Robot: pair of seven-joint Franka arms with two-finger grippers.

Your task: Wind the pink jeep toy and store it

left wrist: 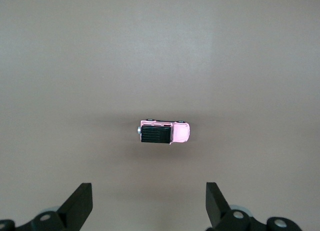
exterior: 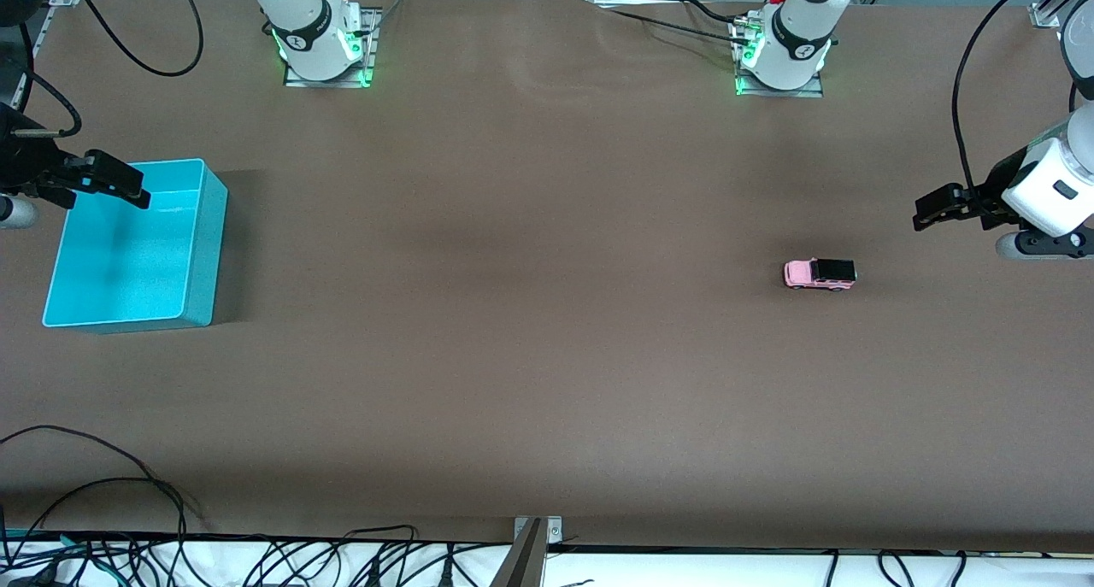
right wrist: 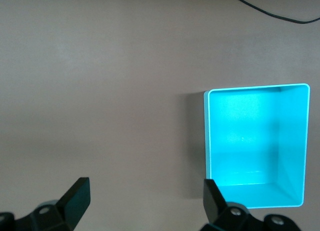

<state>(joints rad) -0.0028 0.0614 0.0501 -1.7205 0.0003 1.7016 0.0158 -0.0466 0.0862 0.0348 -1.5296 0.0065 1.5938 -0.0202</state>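
Standing in the room, you would see that nothing of the job has been done so far. The pink jeep toy (exterior: 819, 273) sits on its wheels on the brown bench (exterior: 530, 331), toward the left arm's end, untouched, with bare surface all round it. It has neither been wound nor put away. The turquoise bin (exterior: 205, 254) stands well apart from it, toward the right arm's end of the bench, and holds nothing. Picking up the car, winding it and carrying it to the bin all remain, by my reckoning.

The left hand (exterior: 940, 208) hangs in the air over the jeep at the left arm's end. Its two dark fingers (left wrist: 80, 203) are spread wide and hold nothing; the left wrist camera looks down on the car's black roof between them. How high the hand hangs is hard to judge.

The right hand (exterior: 115, 181) hovers over the bin's rim, the end farther from the front camera. Its fingers (right wrist: 75, 198) are likewise spread wide and empty. This arm appears to be waiting.
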